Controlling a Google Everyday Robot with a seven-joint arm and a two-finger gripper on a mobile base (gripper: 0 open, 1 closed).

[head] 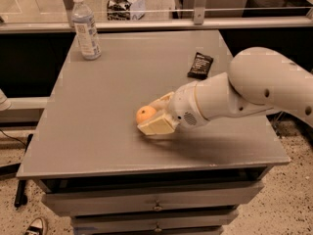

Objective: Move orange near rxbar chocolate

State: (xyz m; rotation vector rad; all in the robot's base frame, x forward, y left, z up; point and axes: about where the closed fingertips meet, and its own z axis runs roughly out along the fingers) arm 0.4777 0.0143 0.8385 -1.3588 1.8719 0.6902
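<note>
The orange (145, 114) rests on the grey table (93, 131), a little front of centre. My gripper (148, 116) comes in from the right, low over the table. It is closing, with one cream finger (157, 127) just in front of the orange and the other behind it, so the orange lies between them. The rxbar chocolate (200, 65), a flat black wrapper, lies at the back right of the table, well apart from the orange. My white arm (254, 89) stretches across the right side of the table.
A clear water bottle with a white cap (85, 28) stands at the table's back left corner. A railing (195, 23) runs behind the table. Drawers (156, 204) sit under the tabletop. A shoe (34, 226) lies on the floor at front left.
</note>
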